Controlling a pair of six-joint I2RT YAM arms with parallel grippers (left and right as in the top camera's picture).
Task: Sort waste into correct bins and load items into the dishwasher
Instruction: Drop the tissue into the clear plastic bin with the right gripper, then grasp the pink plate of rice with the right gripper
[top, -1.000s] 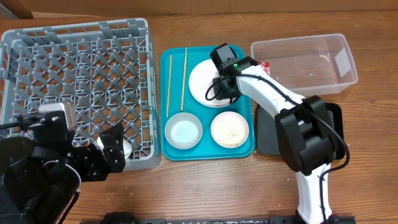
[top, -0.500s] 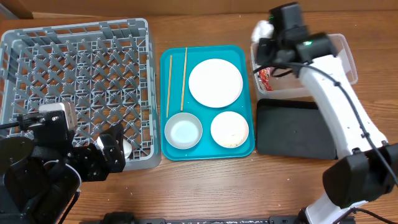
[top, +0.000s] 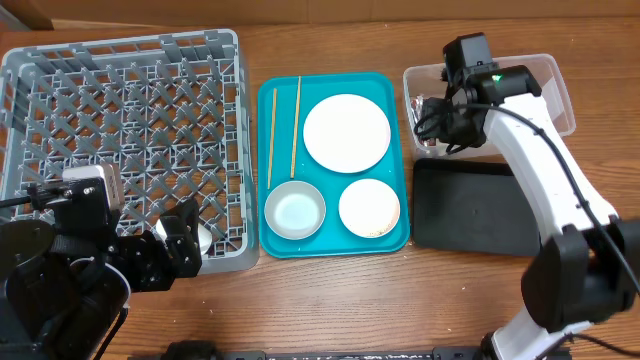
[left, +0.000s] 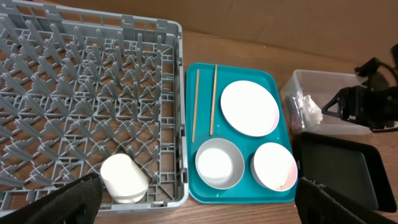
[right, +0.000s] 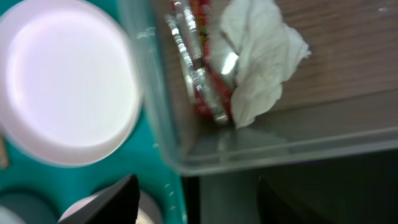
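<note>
**Wrapper lies in the clear tub**

The crumpled red-and-white wrapper (right: 233, 68) rests inside the clear plastic rectangular tub (top: 540, 95), at its end nearest the teal serving tray (top: 268, 150), with its long axis across the tub's width. Only the right wrist view shows the wrapper lying free below the right gripper (right: 193, 199), whose fingers (right: 115, 196) are spread and empty. The overhead arm hides it. The left gripper is fully open.

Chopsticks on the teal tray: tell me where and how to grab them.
Take the chopsticks one at a time, at mid-length, from straight above, with the fingers closing across the stick. They lie flat and parallel near the teal tray's left wall, with a gap between them for a fingertip.
</note>
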